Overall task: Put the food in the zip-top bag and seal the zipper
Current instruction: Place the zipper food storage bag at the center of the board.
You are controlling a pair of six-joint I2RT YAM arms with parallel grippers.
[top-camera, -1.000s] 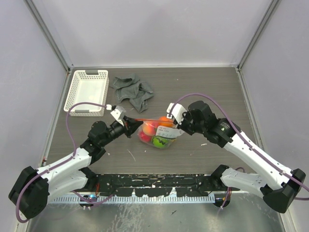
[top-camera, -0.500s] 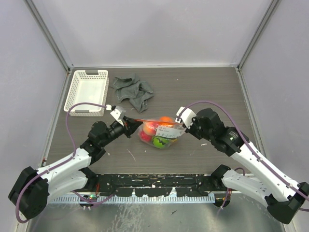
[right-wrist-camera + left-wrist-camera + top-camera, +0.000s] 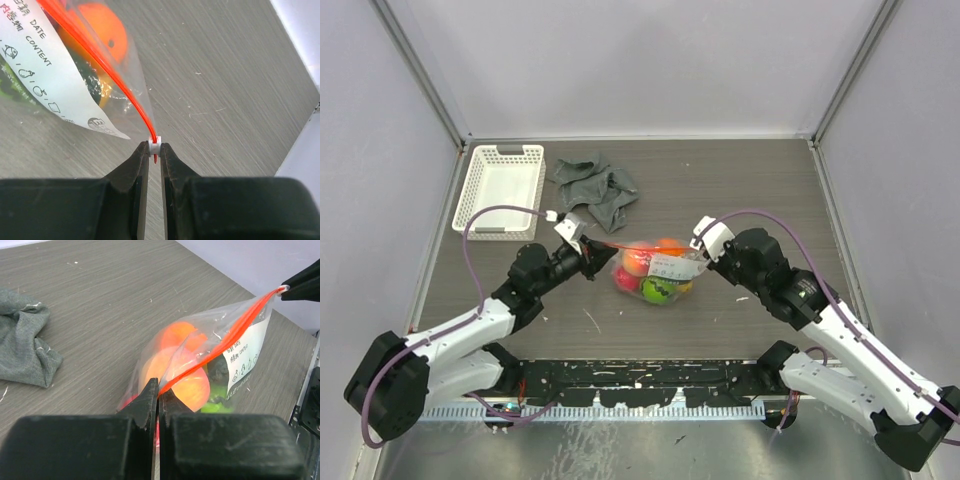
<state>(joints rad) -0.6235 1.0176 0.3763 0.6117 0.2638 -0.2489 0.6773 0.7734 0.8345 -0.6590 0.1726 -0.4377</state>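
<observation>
1. Spanning the gap between the two arms, the zip-top bag (image 3: 658, 275) lies near the middle of the table (image 3: 760, 190). Its zipper (image 3: 220, 340) is stretched into a straight, taut line from one claw to the other.
2. Left gripper (image 3: 158, 387): the jaws are fully closed and pinch the left end of the zipper. The bag's clear film bunches just beyond the fingertips.
3. Right gripper (image 3: 154, 146): the jaws are closed to a narrow gap on the right end of the zipper. That gap is filled by the small white slider (image 3: 155, 144).
4. The food is inside the bag. The orange piece (image 3: 177, 332) is at the back. The peach-coloured piece (image 3: 187, 382) presses against the film below the zipper. The bright green piece (image 3: 655, 291) is at the near side.
5. A white printed label (image 3: 45, 65) covers part of the bag's face on the right-hand side.
6. From these views I cannot tell whether the zipper is sealed along its whole length.
7. A crumpled grey cloth (image 3: 595, 190) lies behind the bag, apart from it. A white basket (image 3: 500, 190) stands at the far left corner.
</observation>
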